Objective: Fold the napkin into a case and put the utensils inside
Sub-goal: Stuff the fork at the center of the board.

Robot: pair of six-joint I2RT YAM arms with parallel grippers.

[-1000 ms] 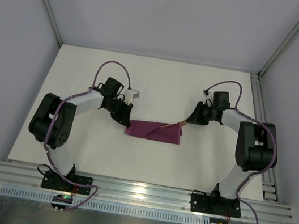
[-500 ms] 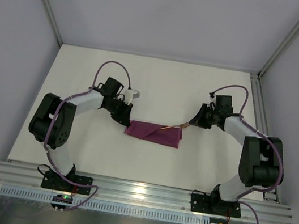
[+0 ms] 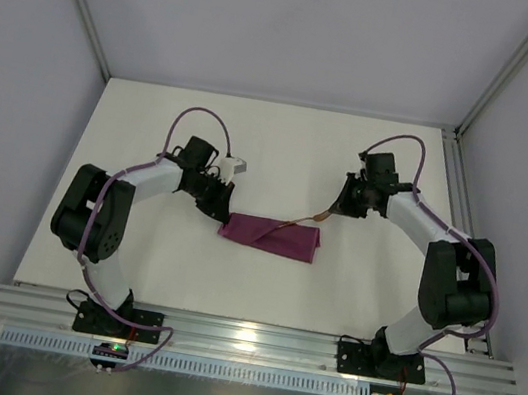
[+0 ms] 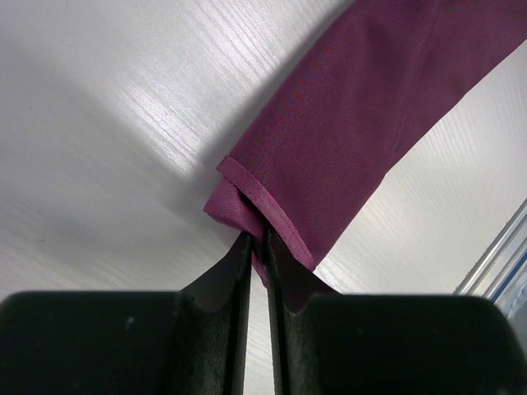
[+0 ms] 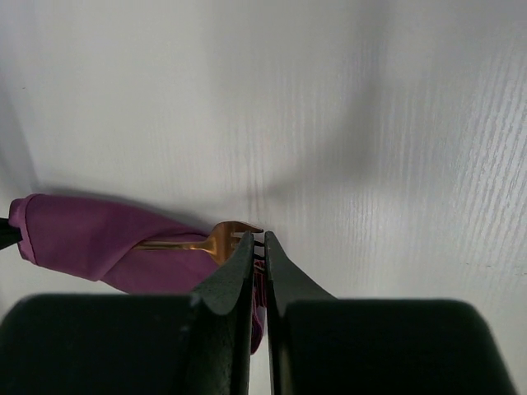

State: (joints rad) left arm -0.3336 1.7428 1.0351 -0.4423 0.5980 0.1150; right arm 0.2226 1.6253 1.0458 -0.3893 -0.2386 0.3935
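1. The white table (image 3: 132,257) takes up most of the top view. The action is happening roughly mid-table, between the two arms.
2. The left arm (image 3: 134,186) and right arm (image 3: 422,224) both reach inward from their own sides, with their wrists pointed at the cloth.
3. The case (image 3: 270,235) is the maroon-purple cloth folded into a narrow, layered strip. It lies flat on the table between the two grippers, running left to right. On my left wrist feed its hemmed corner (image 4: 247,193) sits right at the fingertips, and the rest stretches away up and to the right.
4. The left gripper (image 3: 218,212) is at the left end of the case. Up close (image 4: 257,239) it's clenched, with the jaws squeezed almost together and the cloth corner pinched between them.
5. The right gripper (image 3: 335,209) sits just off the case's upper right corner. On its own camera (image 5: 258,237) the jaws are nearly together, and as far as I can see they're nipped onto the tine end of the fork.
6. The fork (image 5: 210,241) is copper-coloured and skinny. Its handle is tucked under the diagonal fold across the middle of the case and its tines poke out at the fingertips. From above (image 3: 302,222) it slants up and to the right out of the cloth.
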